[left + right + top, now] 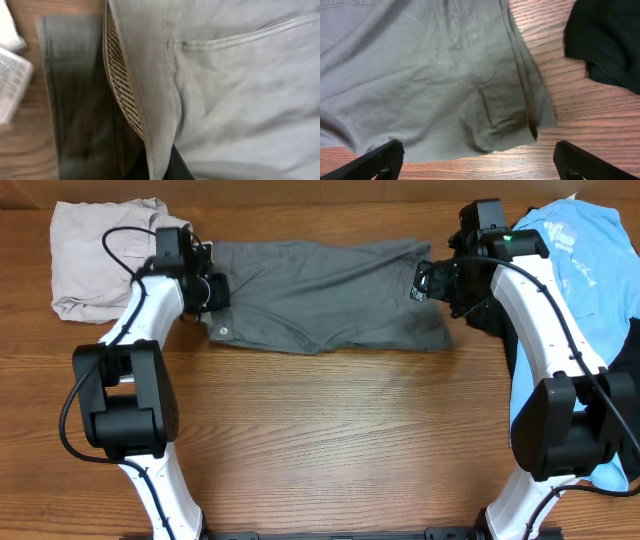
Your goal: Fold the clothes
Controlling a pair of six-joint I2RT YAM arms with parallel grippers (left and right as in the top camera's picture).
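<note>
Grey shorts (320,295) lie spread flat across the back of the table. My left gripper (210,290) is at their left end, shut on the waistband edge (160,155); the mesh lining (122,85) shows beside the pinched fold, and the jaws themselves are mostly hidden by cloth. My right gripper (432,280) hovers over the right end of the shorts. In the right wrist view its fingers (480,165) are spread wide and empty, just in front of the leg hem (470,75).
A folded beige garment (100,255) lies at the back left, and its edge shows in the left wrist view (12,75). A light blue shirt (590,260) is heaped at the right. A black garment (485,315) lies beside the shorts' right end, also in the right wrist view (610,35).
</note>
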